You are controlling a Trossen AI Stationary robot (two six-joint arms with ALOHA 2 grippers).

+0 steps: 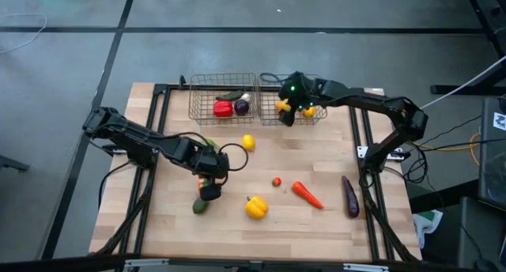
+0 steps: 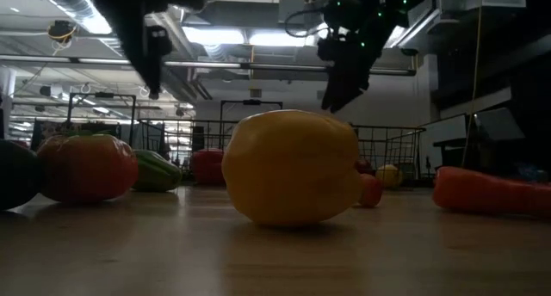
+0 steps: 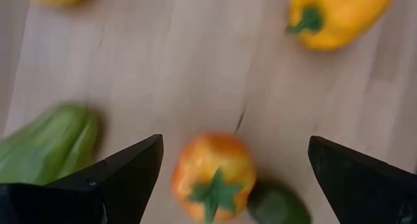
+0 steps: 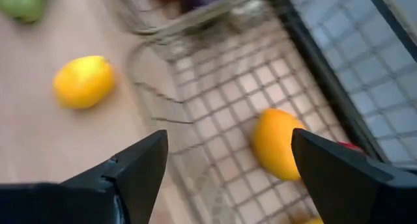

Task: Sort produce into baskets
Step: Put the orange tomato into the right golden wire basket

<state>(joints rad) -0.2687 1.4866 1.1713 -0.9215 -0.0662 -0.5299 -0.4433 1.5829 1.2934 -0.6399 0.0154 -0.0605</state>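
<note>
Tomato [image 3: 214, 177] between open left pincer [image 3: 234, 168] fingers.

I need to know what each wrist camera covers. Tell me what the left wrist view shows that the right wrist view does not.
Only the left wrist view: a red-orange tomato between the open left gripper fingers, a yellow pepper and a dark green piece beside the tomato. Only the right wrist view: a wire basket holding an orange, under the open right gripper, and a lemon outside it. Both: the wooden table.
</note>
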